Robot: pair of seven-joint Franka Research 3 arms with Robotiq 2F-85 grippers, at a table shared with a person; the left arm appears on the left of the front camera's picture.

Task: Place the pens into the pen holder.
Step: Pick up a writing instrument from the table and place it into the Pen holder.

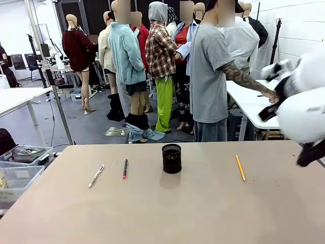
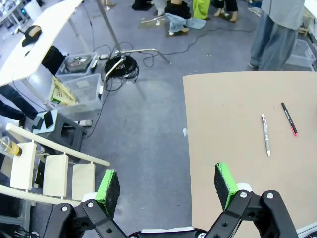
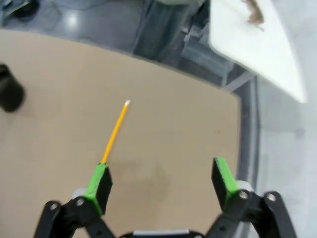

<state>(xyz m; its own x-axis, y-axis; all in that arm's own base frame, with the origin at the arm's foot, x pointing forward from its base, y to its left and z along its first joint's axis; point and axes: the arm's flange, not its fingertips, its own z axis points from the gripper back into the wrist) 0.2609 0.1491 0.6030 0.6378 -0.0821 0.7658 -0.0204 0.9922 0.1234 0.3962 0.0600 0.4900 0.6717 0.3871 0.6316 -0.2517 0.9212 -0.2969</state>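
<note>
Left pincer point(image 2: 166, 177) spread, empty, over tabletop point(image 1: 162, 213) edge far left of pen holder point(image 1: 171, 158), white-silver pen point(image 1: 96, 175) well left, black pink-ended pen point(image 1: 125, 169) nearer left, pen holder upright, orange-yellow pencil point(image 1: 240, 168) well right, right pincer point(image 3: 161, 171) spread, empty, above pencil.

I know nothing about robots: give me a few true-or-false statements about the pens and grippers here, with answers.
1. The white pen, the black-and-pink pen and the orange pencil all lie on the table, outside the pen holder. True.
2. The orange pencil lies on the same side of the pen holder as the other two. False: it lies alone on the robot's right of it.
3. The right gripper is shut on the orange pencil. False: it is open and holds nothing.
4. The left gripper is open. True.
</note>
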